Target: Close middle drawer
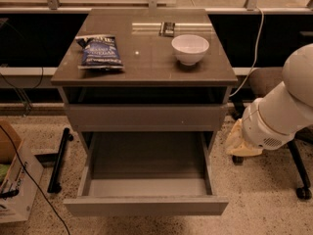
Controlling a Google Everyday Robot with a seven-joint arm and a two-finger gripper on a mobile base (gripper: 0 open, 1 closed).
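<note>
Middle drawer [146,173]: stood pulled well out from cabinet [144,117], plain box interior showing, flat front toward camera. It lay left of gripper [240,142], near but not touching.
Gripper: pale, at end of white arm [283,109], hung low just beside cabinet's right side; whether open or closed, could not tell.
Top drawer [146,116]: up-left of gripper, pushed in.
White bowl [190,48]: on cabinet top, above and left of gripper.
Blue snack bag [100,51]: farther left, flat.
Chair base [296,165]: right of gripper, on speckled floor.
</note>
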